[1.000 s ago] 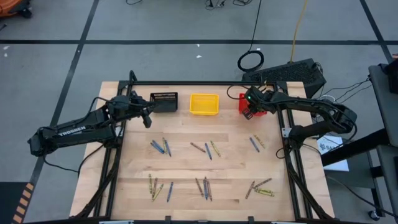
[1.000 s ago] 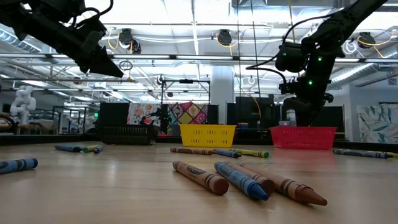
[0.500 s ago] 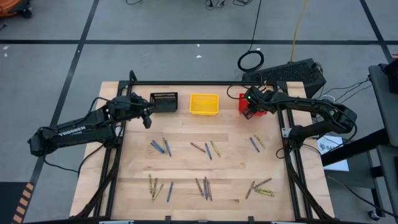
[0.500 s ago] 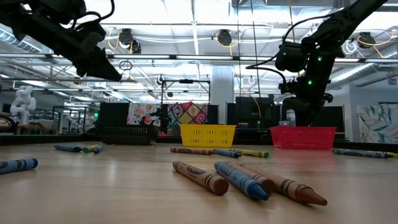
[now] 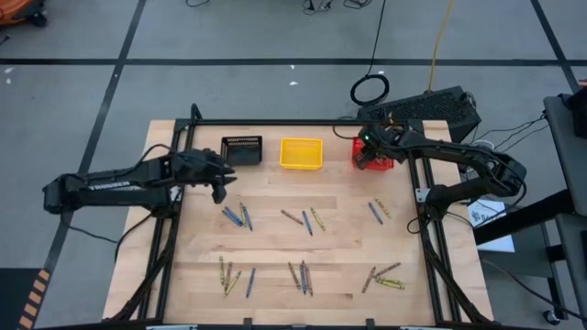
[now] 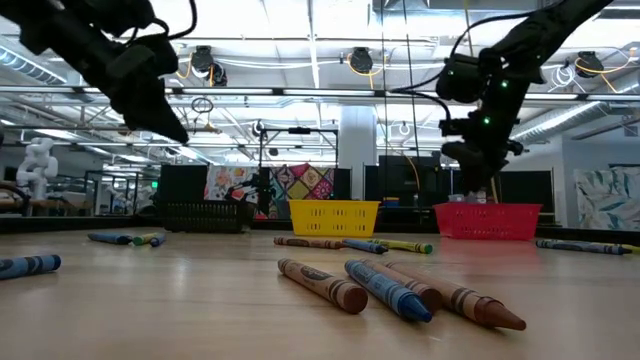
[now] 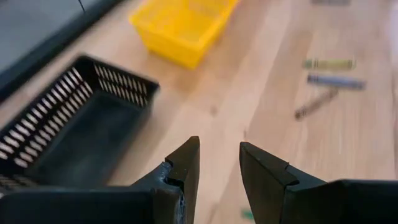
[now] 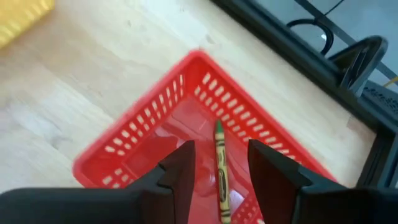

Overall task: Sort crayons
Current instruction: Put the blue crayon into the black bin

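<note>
Left pincer (image 7: 217,163): fingers apart, nothing between them, hanging above the worktop (image 5: 275,247) just off the corner of the black bin (image 7: 68,124). Past its tips lie a yellow-olive, a blue and a brown crayon (image 7: 329,63) in a loose group; the yellow bin (image 7: 183,28) stands farther off to one side.

Right pincer (image 8: 219,165): fingers apart, poised over the red bin (image 8: 143,140). A yellow-olive crayon (image 8: 219,171) shows in the gap between the fingers, inside the bin; whether it rests on the bottom or is mid-fall I cannot tell.

Remaining crayons (image 5: 303,275) lie in small clusters across the worktop, well short of all three bins.

Judgement on the step: the left arm is due another pick. Choose one stick at a cluster's edge, line the fingers across its length, descend straight and close only when both tips straddle it, so neighbours do not roll.
</note>
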Controlling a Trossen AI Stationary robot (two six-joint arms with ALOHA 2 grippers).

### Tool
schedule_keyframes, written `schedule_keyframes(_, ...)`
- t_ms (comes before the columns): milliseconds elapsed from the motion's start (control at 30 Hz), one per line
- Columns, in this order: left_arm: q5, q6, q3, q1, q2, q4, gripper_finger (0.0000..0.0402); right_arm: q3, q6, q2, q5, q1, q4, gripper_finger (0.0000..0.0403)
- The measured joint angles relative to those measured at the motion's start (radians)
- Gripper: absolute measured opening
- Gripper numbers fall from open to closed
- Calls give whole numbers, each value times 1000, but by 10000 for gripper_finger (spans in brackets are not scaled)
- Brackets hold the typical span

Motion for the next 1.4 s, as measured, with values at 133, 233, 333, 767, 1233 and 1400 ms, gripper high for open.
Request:
schedule_keyframes(133, -9, -1, 60, -40, 82, -111, 118, 19, -6, 0, 0, 0, -6, 135)
schedule_keyframes(233, -3, -17, 90, -66, 127, -174, 118, 22, -7, 0, 0, 0, -15, 135)
schedule_keyframes(333, 41, -44, 114, -95, 155, -251, 118, 22, -9, 0, 0, 0, -37, 135)
schedule_keyframes(767, 145, -80, 119, -231, 277, -390, 118, 22, -26, 0, -1, 0, -49, 135)
schedule_keyframes(1233, 154, -100, 119, -298, 407, -310, 118, 22, -26, 0, -1, 0, -49, 135)
schedule_keyframes(1400, 154, -100, 119, -298, 456, -304, 118, 22, -26, 0, -1, 0, -49, 135)
